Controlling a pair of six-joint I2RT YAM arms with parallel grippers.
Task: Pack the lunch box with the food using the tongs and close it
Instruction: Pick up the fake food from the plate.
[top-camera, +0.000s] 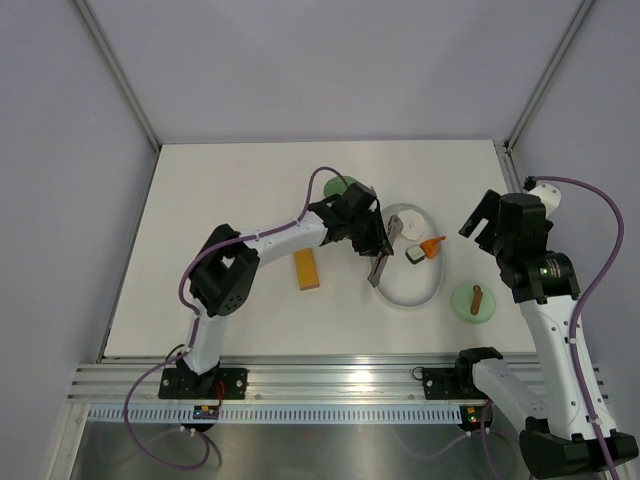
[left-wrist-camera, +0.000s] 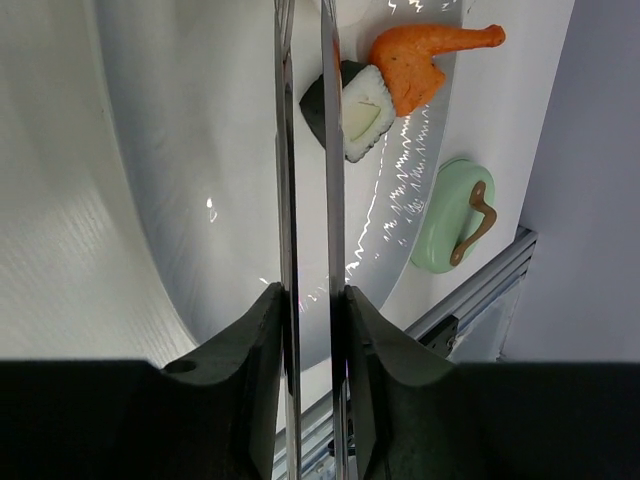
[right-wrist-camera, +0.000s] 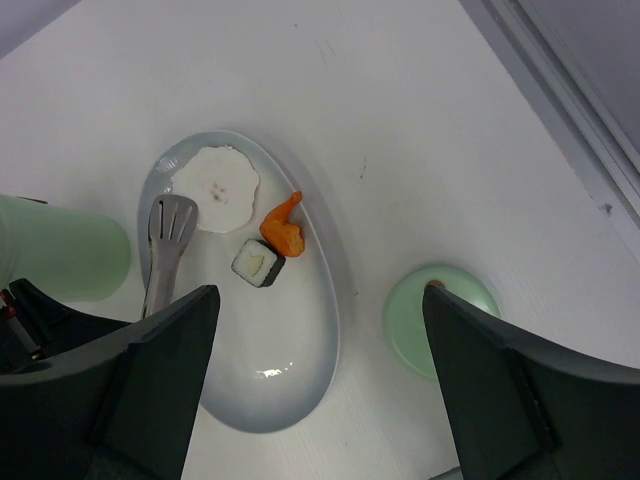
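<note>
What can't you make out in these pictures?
Inside of the pale green plastic cylinder lunch box: right wrist view cuts it at the left edge; top view, the left arm covers it.
Tips of the slim grey metal tongs: left wrist view, cut by the top edge.
Round green lid: right wrist view, a dark finger covers part.

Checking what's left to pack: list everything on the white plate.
On the plate: a white round piece, an orange piece, a dark-and-white cube; the tongs reach over it. Its left rim is covered.
</note>
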